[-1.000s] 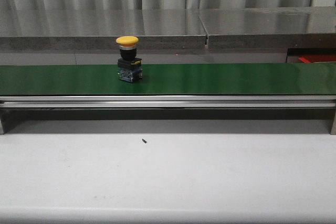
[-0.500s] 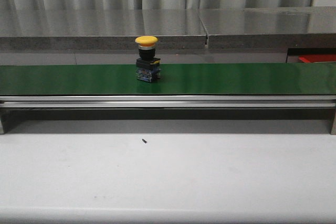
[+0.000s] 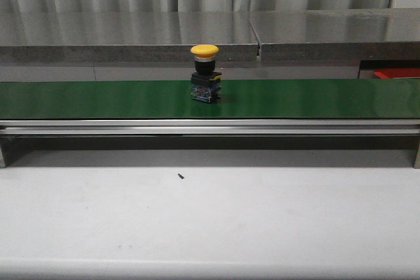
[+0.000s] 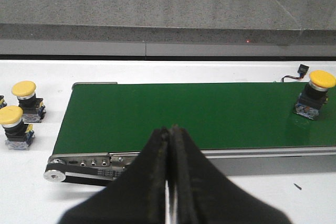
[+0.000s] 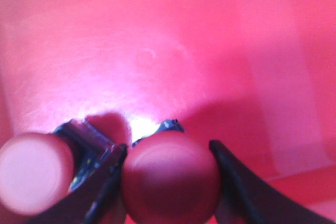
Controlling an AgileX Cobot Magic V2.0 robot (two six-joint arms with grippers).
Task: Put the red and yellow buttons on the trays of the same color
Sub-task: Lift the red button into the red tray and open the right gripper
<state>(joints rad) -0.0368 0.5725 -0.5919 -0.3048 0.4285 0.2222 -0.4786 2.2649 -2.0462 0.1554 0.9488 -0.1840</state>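
A red button (image 5: 170,182) with a domed cap sits between the fingers of my right gripper (image 5: 168,148), which is shut on it just above the floor of the red tray (image 5: 173,51). A second red button (image 5: 32,174) lies beside it in that tray. The tray's edge (image 3: 397,72) shows at the far right in the front view. One yellow button (image 3: 205,73) stands upright on the green belt (image 3: 98,100), also seen as the yellow button (image 4: 315,95) in the left wrist view. My left gripper (image 4: 170,129) is shut on nothing, in front of the belt (image 4: 184,114). A yellow tray is out of view.
Two more yellow buttons (image 4: 26,100) (image 4: 13,127) stand on the white table beside the belt's end. A tiny black speck (image 3: 180,176) lies on the table in front of the belt. A grey stone sill runs behind the belt. A small black connector (image 4: 302,69) lies behind the belt.
The yellow button on the belt has travelled to the right, from left of centre to about the middle. Nothing else in the front view has moved.
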